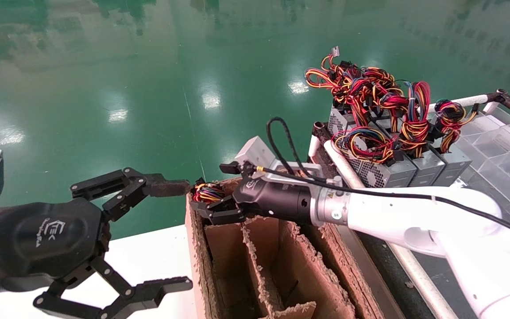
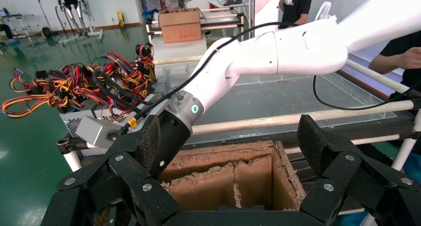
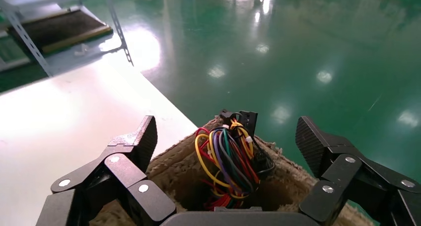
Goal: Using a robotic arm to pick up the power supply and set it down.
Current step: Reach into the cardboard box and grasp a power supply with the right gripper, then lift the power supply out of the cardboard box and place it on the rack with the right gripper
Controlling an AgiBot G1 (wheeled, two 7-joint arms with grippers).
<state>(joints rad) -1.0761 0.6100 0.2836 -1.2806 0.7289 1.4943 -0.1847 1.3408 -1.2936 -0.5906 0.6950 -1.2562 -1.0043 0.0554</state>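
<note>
Right pincer [image 3: 227,132], black two-finger linkage on the glossy white jointed robotic arm [image 1: 414,208]: spread wide, gripping nothing. Hangs over the far left corner of the worn brown cardboard box with dividers [image 1: 193,248]. Straddles a dense bundle of red, yellow, green and purple wires [image 1: 208,192], one ribbed finger [image 3: 141,141] on each side, both clear of the wires.

Power supply: sits in the box's far left corner compartment. Shows only that wire bundle and its black plugs above the frayed rim. Cannot tell how the grey body lies, hidden by the cardboard walls.

Left pincer [image 1: 179,235], twin black linkage with a brownish fingertip: also wide apart, holding nothing. Hovers above the white table [image 1: 148,257] just left of the box, upper tip near the box's far left corner.

Beyond the box's right side, on the pipe-framed rack: row of like grey perforated metal units [image 1: 392,170], upright, side by side, topped with looser loops of coloured wire
</note>
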